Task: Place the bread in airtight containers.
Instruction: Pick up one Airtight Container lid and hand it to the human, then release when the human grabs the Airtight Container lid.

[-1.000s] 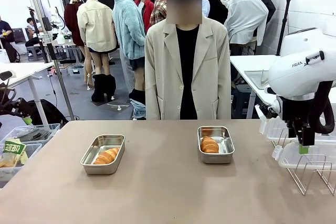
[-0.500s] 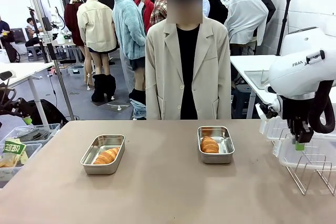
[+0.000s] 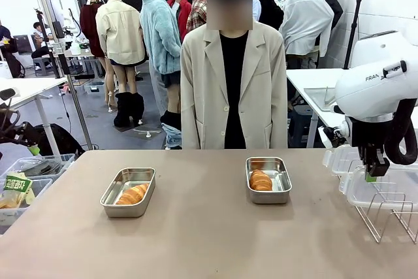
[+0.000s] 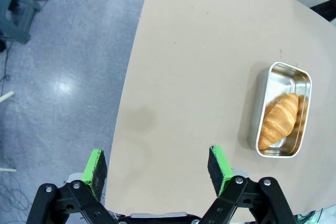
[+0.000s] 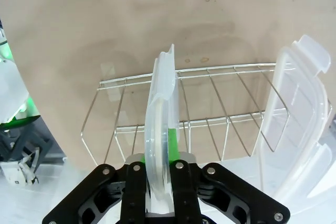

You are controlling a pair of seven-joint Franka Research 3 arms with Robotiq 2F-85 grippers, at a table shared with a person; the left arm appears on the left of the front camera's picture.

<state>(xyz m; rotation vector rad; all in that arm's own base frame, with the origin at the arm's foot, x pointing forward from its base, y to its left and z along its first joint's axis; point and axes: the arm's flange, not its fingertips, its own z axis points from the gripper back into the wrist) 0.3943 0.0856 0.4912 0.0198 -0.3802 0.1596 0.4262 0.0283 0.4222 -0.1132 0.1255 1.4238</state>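
On a beige table (image 3: pixel 209 246) in a cluttered room, golden ridged rolls (image 3: pixel 132 194) (image 3: pixel 260 180) lie in two shiny steel boxes (image 3: pixel 112 191) (image 3: pixel 283 181); the left gripper (image 4: pixel 156 163) gapes wide, the right gripper (image 5: pixel 160 153) clamps a clear lid (image 5: pixel 161 103).

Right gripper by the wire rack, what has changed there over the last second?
The right gripper closed its jaws on the clear lid standing upright in the wire rack. The second lid stayed leaning in the rack. The left container with its bread, the right container with its bread, and the person stayed put.
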